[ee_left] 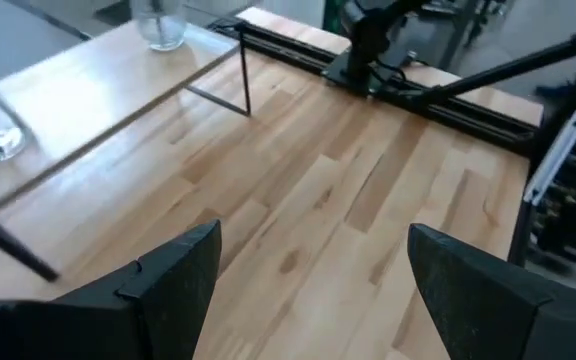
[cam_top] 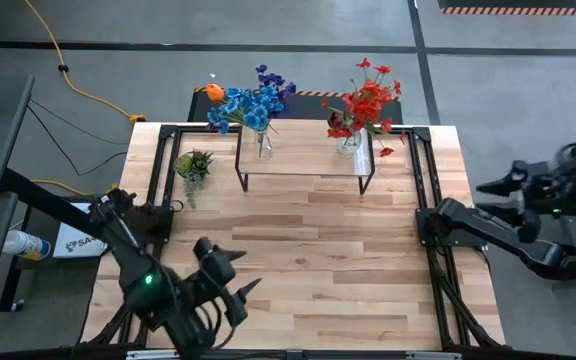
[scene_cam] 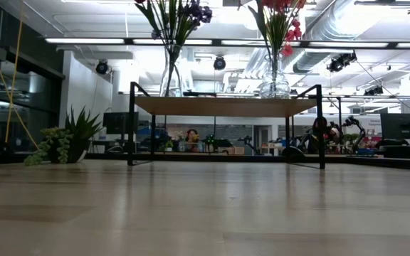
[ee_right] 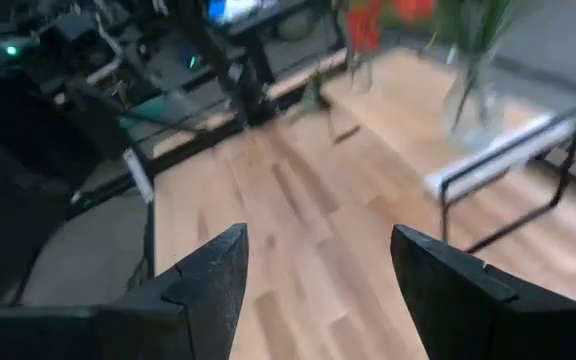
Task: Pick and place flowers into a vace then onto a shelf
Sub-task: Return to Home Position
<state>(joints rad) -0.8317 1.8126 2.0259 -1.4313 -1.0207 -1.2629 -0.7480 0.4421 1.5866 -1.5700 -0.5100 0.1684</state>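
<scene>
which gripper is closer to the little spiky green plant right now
Left. The left gripper hangs over the table's near left part, a short way from the green plant. The right gripper is out past the table's right edge, far from it.

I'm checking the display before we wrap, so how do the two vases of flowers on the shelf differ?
The blue-flower vase holds blue and purple blooms plus one orange; the red-flower vase holds only red. In the low view, the blue-flower vase looks slimmer, the red-flower vase rounder at its base. Both are clear glass, upright on the shelf.
</scene>
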